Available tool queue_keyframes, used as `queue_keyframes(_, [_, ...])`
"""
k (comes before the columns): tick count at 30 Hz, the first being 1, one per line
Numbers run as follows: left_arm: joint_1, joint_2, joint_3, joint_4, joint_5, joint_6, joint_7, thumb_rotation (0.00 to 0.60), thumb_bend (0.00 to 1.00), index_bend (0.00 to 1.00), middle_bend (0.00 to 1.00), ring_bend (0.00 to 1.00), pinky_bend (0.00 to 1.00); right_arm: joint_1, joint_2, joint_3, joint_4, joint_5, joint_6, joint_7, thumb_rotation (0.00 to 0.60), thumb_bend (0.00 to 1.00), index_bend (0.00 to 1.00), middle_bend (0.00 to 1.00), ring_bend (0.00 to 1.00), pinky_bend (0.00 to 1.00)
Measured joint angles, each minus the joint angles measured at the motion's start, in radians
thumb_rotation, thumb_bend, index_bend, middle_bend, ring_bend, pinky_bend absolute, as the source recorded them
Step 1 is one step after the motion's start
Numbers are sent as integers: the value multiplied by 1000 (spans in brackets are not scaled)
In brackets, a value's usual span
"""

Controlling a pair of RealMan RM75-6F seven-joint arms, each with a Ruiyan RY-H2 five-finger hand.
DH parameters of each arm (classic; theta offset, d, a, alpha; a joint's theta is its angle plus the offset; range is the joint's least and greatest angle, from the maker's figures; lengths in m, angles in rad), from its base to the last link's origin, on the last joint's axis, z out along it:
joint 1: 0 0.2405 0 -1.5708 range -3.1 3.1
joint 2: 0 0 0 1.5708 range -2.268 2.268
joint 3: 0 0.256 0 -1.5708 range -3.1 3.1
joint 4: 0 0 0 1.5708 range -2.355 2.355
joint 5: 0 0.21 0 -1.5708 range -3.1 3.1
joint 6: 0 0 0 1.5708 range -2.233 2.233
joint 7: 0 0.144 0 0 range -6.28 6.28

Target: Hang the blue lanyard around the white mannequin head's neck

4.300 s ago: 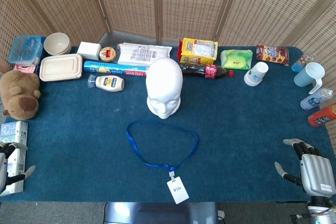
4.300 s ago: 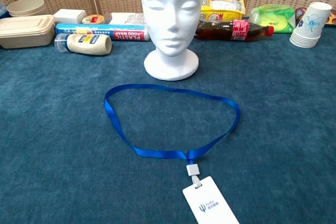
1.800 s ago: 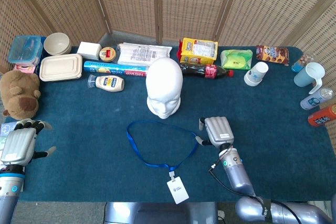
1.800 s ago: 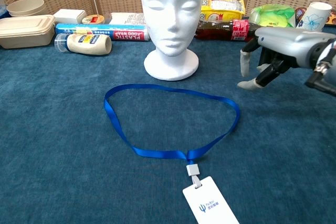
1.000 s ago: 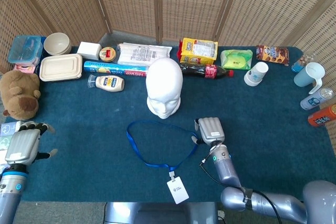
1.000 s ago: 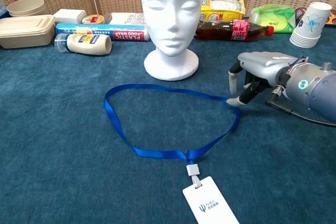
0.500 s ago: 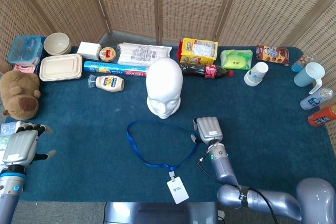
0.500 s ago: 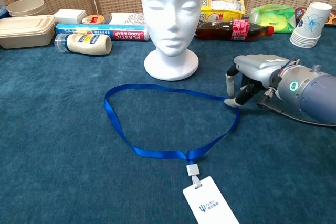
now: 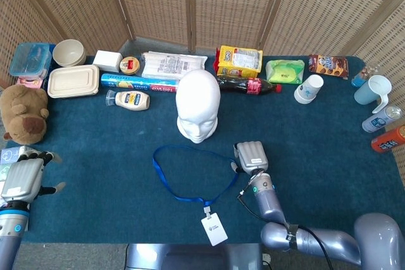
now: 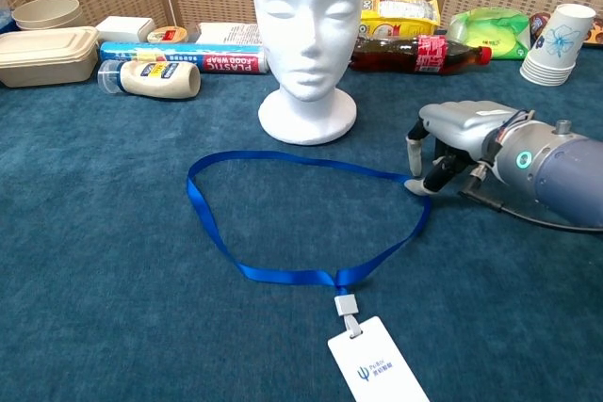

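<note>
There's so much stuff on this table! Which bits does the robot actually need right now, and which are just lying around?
Needed for the job:
blue lanyard
white mannequin head
right hand, fingertips at the lanyard's right side

Just lying about:
cola bottle
mayonnaise bottle
plastic wrap box
paper cups
teddy bear
left hand, idle at the table edge

A blue lanyard [image 10: 311,223] with a white badge [image 10: 377,372] lies on dark teal cloth [image 10: 113,261] before the white mannequin head [image 10: 308,25].
</note>
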Motion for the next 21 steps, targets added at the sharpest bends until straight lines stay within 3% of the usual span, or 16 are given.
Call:
queue_keyframes(15, [2, -4, 8, 14, -1, 4, -11, 596, 102, 402, 365, 272, 165, 14, -18, -5, 25, 18, 7, -15, 474, 446, 496, 1000, 1000, 1000])
queue_keyframes(21, [2, -4, 10, 18, -2, 4, -15, 596, 102, 402, 365, 272, 166, 14, -24, -7, 30, 16, 11, -12, 565, 453, 537, 1000, 1000, 1000])
